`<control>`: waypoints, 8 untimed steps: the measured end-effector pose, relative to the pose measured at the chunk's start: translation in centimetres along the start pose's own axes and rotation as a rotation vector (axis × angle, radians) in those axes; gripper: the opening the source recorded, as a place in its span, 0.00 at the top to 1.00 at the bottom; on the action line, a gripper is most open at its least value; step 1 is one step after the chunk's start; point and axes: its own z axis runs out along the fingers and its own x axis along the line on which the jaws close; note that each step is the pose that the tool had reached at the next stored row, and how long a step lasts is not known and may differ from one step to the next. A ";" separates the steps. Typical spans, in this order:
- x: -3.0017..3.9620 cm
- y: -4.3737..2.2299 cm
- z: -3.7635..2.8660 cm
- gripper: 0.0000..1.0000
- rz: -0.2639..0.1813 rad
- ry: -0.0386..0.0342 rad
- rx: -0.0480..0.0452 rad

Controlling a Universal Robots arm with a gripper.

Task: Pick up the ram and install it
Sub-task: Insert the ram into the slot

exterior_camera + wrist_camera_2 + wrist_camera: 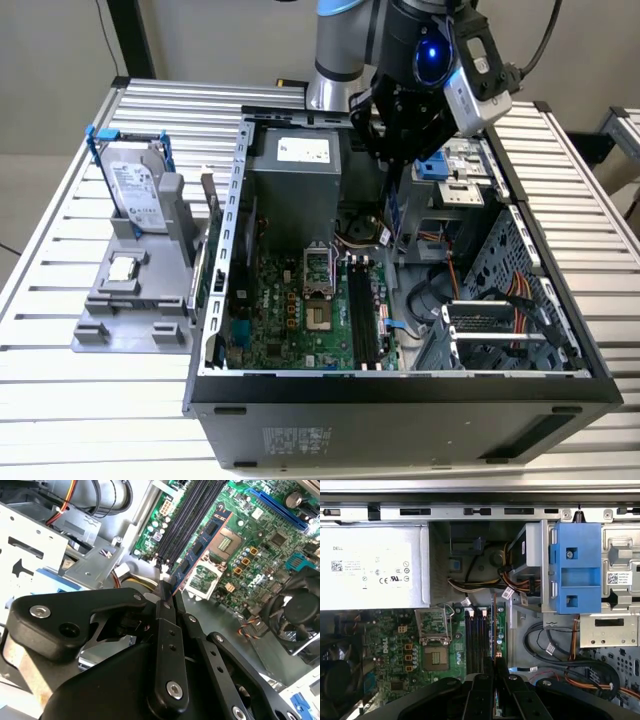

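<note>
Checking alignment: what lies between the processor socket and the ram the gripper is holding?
In the first wrist view, the long black memory slots lie between the processor socket and the ram, held by the gripper.

One computer case [400, 420] is counted on the tabletop [60, 260], with one motherboard [290, 310] and one power supply [295, 185] inside it. One ram [200, 547] and one claw [397, 180] are spotted too. One hard drive [135, 190] and one processor chip [122, 268] are tallied alongside.
</note>
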 end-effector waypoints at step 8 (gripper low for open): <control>-0.55 0.02 0.41 1.00 0.011 -0.0003 0.0016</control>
